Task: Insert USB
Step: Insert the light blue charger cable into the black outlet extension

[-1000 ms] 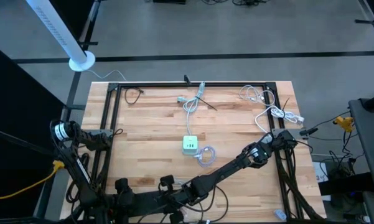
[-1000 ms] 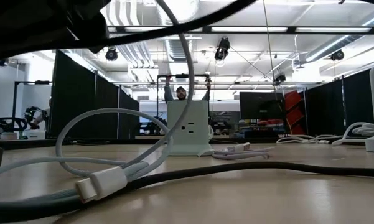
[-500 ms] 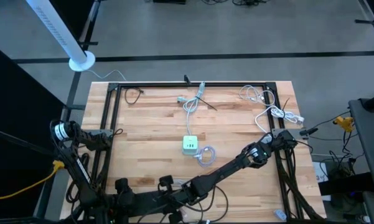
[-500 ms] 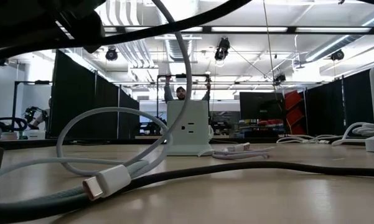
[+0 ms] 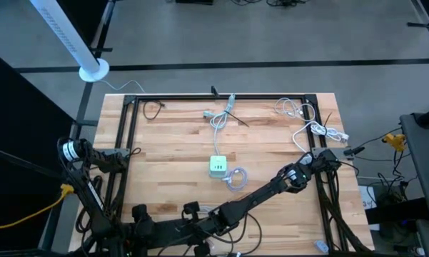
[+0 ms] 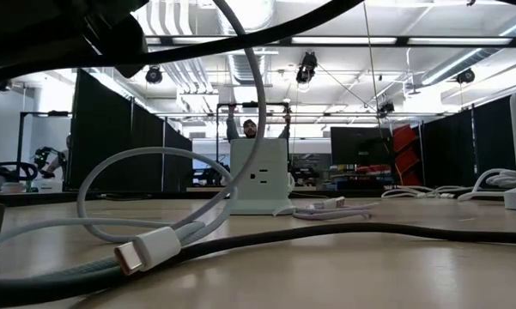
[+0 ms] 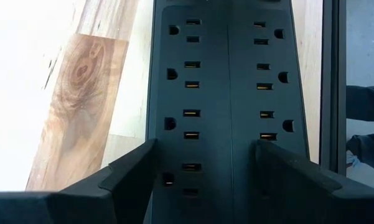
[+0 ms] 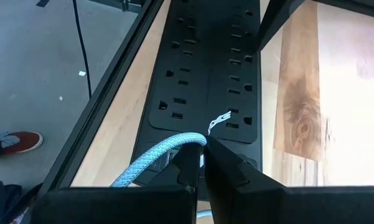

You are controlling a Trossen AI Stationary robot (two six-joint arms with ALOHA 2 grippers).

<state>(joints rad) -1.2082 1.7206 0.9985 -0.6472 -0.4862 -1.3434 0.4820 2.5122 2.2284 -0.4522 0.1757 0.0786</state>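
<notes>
Spanning the wooden tabletop (image 5: 171,157), the scene suggests the carrying step: the right pincer (image 8: 202,163) is clamped on a braided USB cable (image 8: 152,158) over a black power strip (image 8: 205,68), well apart from the mint-green charger (image 5: 218,166). Next comes aligning the plug with a port. The left pincer (image 7: 205,165) waits, spread wide.

Charger (image 5: 218,166) mid-desk (image 5: 171,143), coiled cable (image 5: 235,178) just right of it. More cables along far edge (image 5: 221,114) and far-right corner (image 5: 300,111). Power strip by the near edge.
</notes>
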